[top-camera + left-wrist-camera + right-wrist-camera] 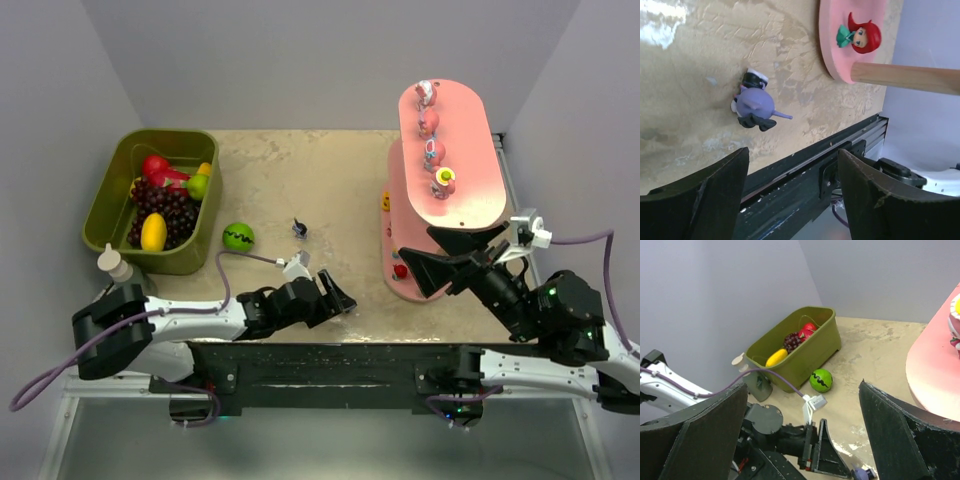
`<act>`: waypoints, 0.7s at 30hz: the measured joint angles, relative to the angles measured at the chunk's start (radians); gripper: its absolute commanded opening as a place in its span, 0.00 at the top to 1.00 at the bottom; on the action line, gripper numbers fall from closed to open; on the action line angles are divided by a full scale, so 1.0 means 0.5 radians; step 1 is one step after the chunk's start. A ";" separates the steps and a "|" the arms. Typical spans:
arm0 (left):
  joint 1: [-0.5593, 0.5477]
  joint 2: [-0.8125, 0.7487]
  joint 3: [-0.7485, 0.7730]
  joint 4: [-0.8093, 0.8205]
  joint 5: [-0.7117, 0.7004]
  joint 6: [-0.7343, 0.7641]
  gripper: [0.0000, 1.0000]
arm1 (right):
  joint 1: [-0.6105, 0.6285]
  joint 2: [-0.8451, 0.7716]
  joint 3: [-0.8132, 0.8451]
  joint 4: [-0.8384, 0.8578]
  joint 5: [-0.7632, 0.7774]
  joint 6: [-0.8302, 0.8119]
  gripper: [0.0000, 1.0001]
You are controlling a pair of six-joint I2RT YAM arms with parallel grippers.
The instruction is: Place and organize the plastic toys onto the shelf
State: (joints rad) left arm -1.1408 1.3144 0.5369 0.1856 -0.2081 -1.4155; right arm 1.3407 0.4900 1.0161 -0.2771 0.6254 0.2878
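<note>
The pink shelf (470, 190) stands at the right. Several plastic toys (433, 150) line its top board. A red-haired one (862, 36) sits on the bottom board (832, 45) beside a tan post (905, 77). A purple toy (754, 106) lies on the table between my left gripper and the shelf. Another small dark toy (298, 228) stands mid-table. My left gripper (340, 298) (792, 200) is low at the front edge, pointing at the shelf, open and empty. My right gripper (437, 258) (802, 435) hovers wide open by the shelf's near end, holding nothing.
An olive bin (105, 200) (805, 347) with fake fruit sits at the back left. A green ball (238, 236) (820, 380) lies beside it, and a small bottle (115, 264) stands at its near corner. The black front rail (805, 165) runs along the table's front edge.
</note>
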 measured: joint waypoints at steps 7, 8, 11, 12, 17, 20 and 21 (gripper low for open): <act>-0.065 0.192 0.252 -0.214 -0.133 -0.282 0.35 | 0.000 -0.137 -0.039 0.031 0.000 0.021 0.05; -0.067 0.220 0.277 -0.236 -0.145 -0.314 0.36 | 0.000 -0.149 -0.047 0.031 0.001 0.022 0.05; -0.068 0.317 0.348 -0.320 -0.174 -0.397 0.37 | 0.000 -0.171 -0.065 0.030 0.002 0.023 0.05; -0.069 0.343 0.361 -0.341 -0.176 -0.412 0.37 | 0.000 -0.173 -0.069 0.030 0.002 0.023 0.05; -0.091 0.449 0.405 -0.472 -0.189 -0.516 0.37 | 0.000 -0.197 -0.100 0.024 0.002 0.023 0.05; -0.095 0.507 0.459 -0.525 -0.193 -0.559 0.38 | 0.000 -0.244 -0.132 0.021 0.002 0.023 0.05; -0.095 0.523 0.472 -0.526 -0.194 -0.571 0.39 | 0.000 -0.256 -0.138 0.021 0.004 0.023 0.05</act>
State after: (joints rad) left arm -1.1881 1.5757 0.7731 -0.0776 -0.3050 -1.7008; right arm 1.3407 0.3622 0.9470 -0.2665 0.6273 0.2993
